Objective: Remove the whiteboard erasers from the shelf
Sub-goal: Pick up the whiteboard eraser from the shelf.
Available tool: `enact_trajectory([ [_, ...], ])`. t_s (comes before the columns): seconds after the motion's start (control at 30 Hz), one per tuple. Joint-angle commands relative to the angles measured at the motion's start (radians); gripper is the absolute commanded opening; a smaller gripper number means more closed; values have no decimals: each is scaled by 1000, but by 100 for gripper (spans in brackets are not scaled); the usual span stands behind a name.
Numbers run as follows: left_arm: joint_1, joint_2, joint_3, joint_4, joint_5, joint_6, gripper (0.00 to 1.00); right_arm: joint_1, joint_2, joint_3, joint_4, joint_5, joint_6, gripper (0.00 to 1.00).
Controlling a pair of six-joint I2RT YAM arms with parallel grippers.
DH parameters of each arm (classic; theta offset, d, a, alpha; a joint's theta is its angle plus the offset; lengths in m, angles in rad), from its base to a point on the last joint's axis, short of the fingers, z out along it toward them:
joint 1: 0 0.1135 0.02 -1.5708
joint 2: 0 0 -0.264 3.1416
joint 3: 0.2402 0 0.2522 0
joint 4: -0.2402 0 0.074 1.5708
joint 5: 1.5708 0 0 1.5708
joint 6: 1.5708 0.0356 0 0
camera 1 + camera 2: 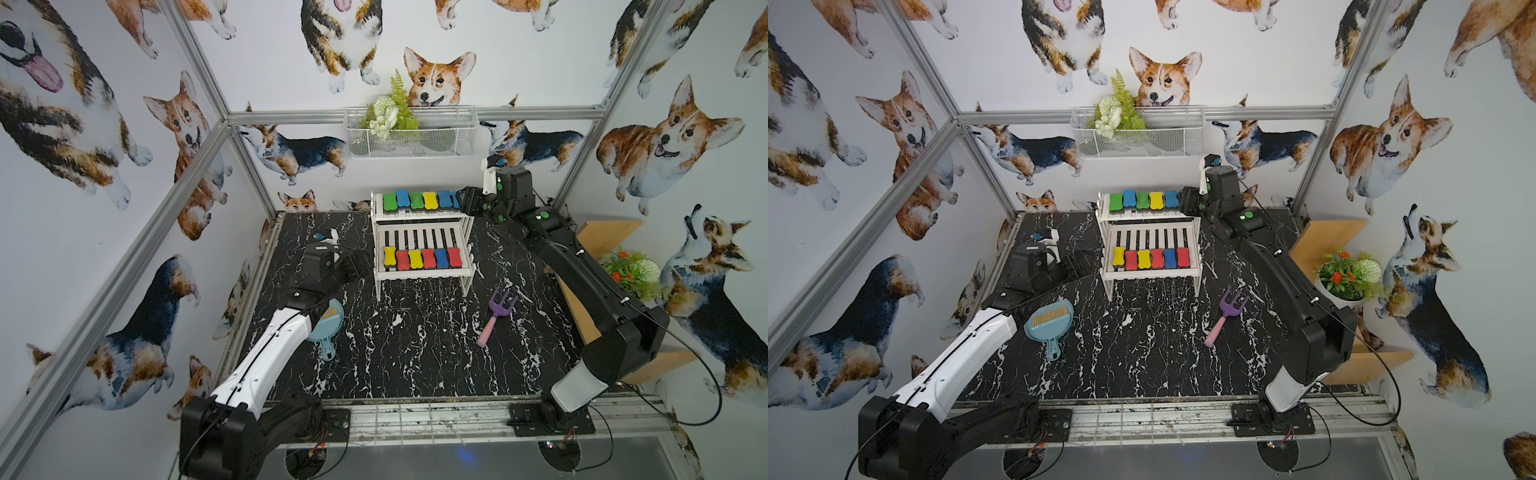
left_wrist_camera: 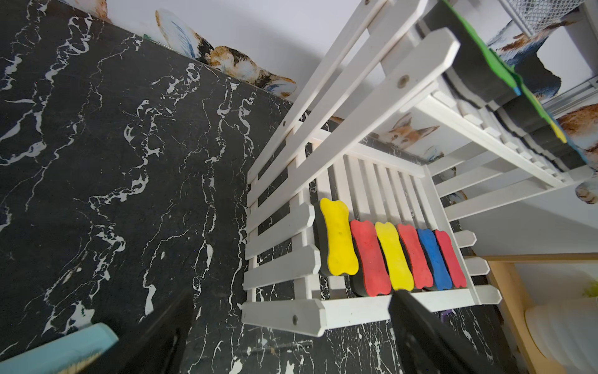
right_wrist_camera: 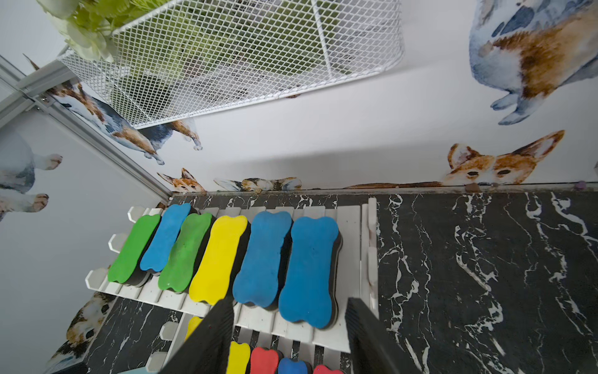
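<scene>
That end blue eraser point(image 3: 309, 272) looks light and squishy, so the right gripper point(image 3: 289, 304), fingers apart around it, should probably pinch its narrow waist.

- In both top views my right gripper point(image 1: 463, 200) hides its own fingertips and most of the end blue eraser point(image 3: 309, 272).
- My right wrist view's edge cuts off the lower-tier erasers point(image 3: 263, 360).
- My left wrist view blurs and crops the light blue dustpan point(image 2: 55, 353).
</scene>
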Motion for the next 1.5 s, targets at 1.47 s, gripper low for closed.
enact_trajectory([
  [1.47, -1, 9, 2, -11, -19, 34, 100, 36, 271, 298, -292, 157, -53, 51],
])
